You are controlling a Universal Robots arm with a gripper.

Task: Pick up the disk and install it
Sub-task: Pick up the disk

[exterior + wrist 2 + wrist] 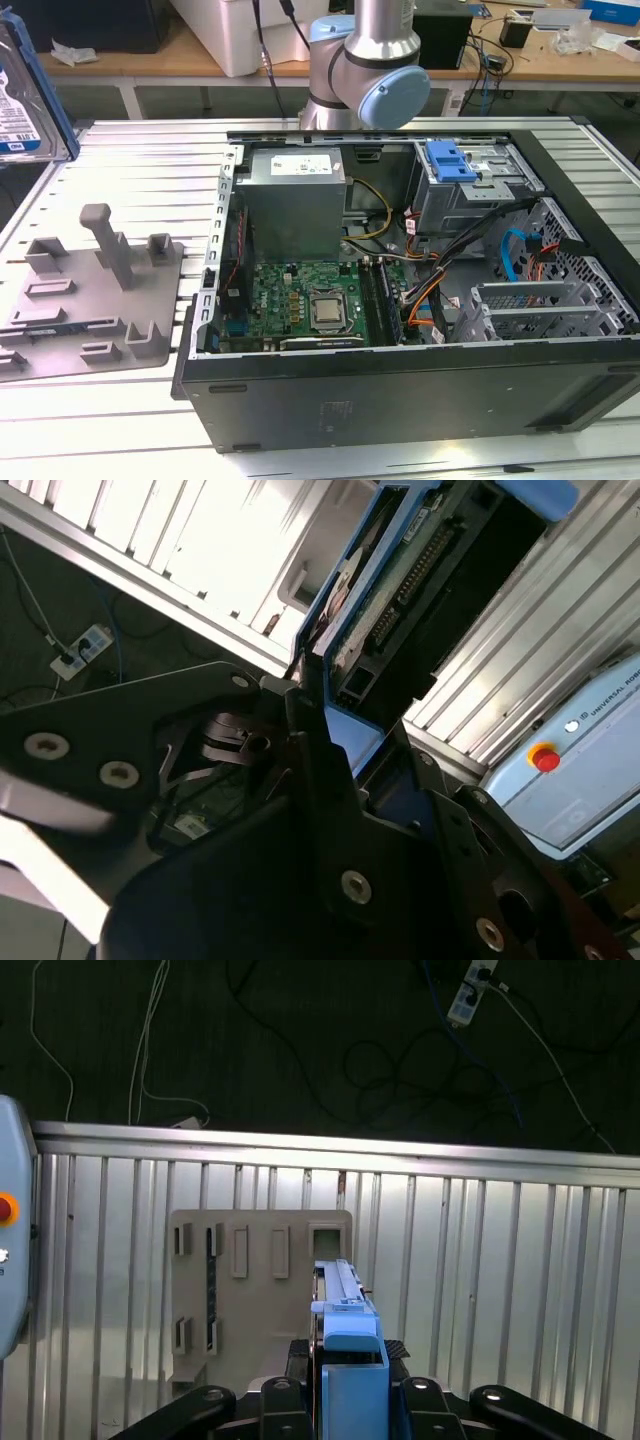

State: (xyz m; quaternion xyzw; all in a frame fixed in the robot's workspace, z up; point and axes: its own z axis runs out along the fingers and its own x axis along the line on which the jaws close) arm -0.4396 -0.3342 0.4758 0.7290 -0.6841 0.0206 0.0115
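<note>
The disk (22,92), silver with a white-and-blue label in a blue plastic carrier, hangs in the air at the exterior view's far upper left, above the slatted table. In both wrist views my gripper (322,715) (346,1370) is shut on the disk (395,580), seen edge-on in the first as a blue strip (345,1310) rising between the black fingers (310,770). Straight below it lies the grey fixture plate (260,1290). The open computer case (400,400) lies well off to the exterior view's right of the disk.
The grey fixture (90,290) with upright pegs sits on the table (150,170) left of the case. Inside the case are a grey power-supply box (295,200), the motherboard (310,300), cables and a drive cage with a blue latch (450,160). The arm's base (365,60) stands behind.
</note>
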